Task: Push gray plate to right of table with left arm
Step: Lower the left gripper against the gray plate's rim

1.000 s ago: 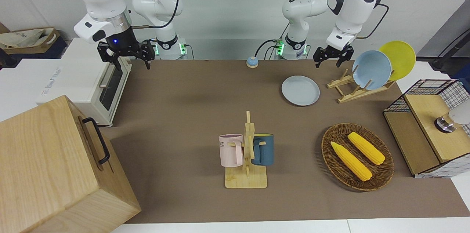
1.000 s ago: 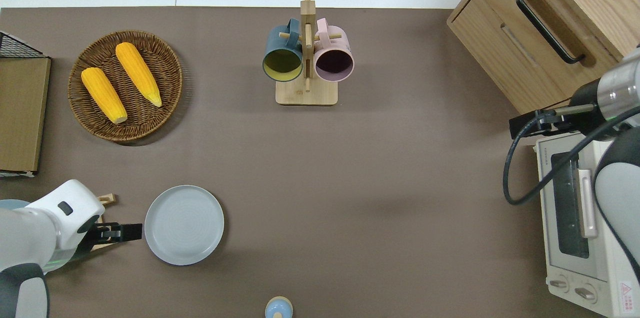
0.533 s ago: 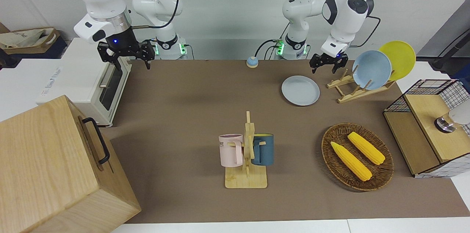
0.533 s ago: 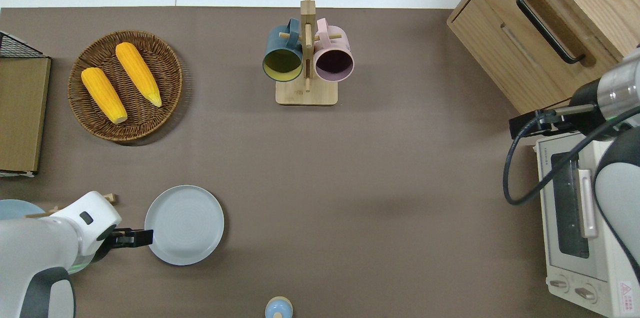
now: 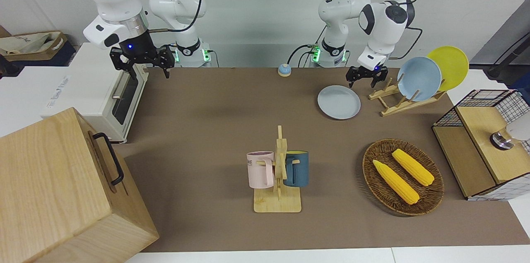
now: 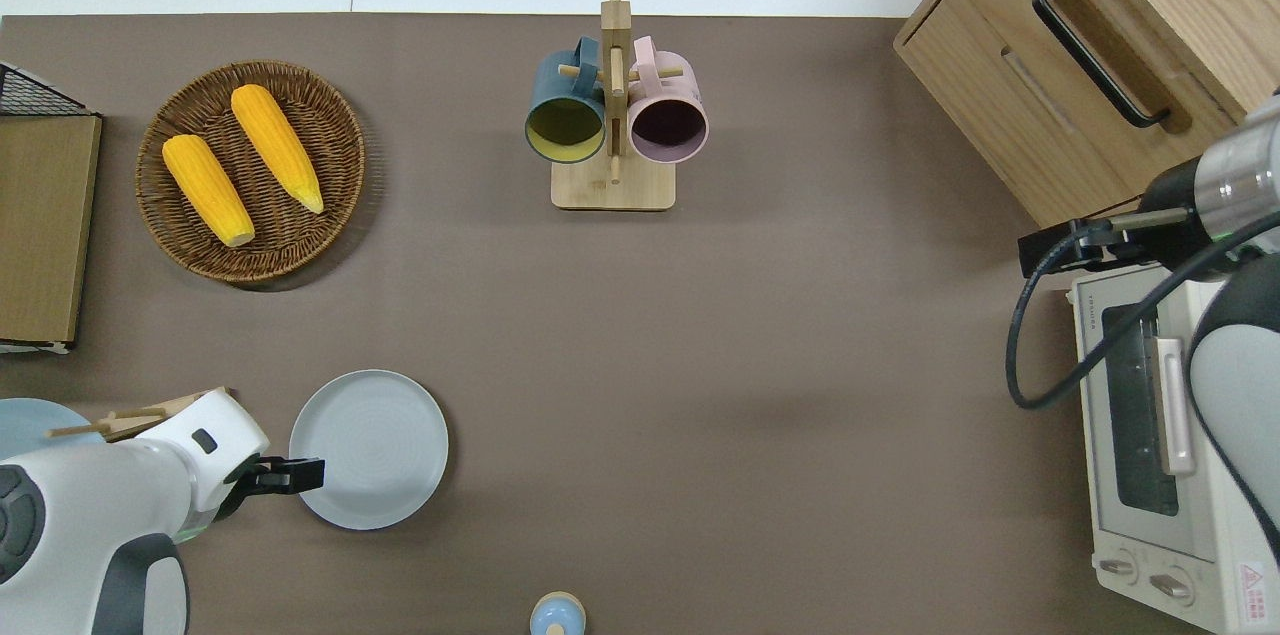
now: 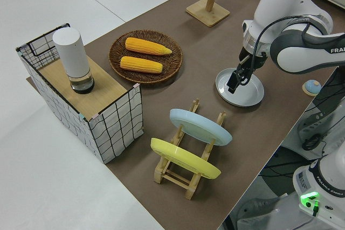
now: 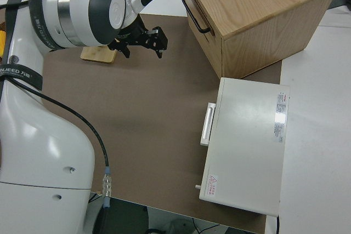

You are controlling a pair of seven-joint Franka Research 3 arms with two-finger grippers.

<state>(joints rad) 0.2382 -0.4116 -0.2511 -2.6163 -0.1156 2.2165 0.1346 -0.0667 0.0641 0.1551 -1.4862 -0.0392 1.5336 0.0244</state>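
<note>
The gray plate (image 6: 369, 449) is lying flat on the tabletop (image 6: 700, 365), in the lower left of the overhead frame and the upper right of the front frame. The left hand (image 6: 297, 475) is hanging over the plate's rim on the side toward the left arm's end of the tabletop; it is not touching the rim. In the front frame its fingers (image 5: 351, 79) are standing spread apart, gripping nothing. Beside the plate, toward the left arm's end, a wooden rack (image 5: 393, 99) is holding a blue plate (image 5: 419, 78) and a yellow plate (image 5: 449, 66) on edge. Farther from the robots than the gray plate, a wicker basket (image 6: 195, 255) is carrying 2 corn cobs (image 6: 275, 147). The right arm is parked, its hand (image 5: 143, 62) standing open and gripping nothing.
</note>
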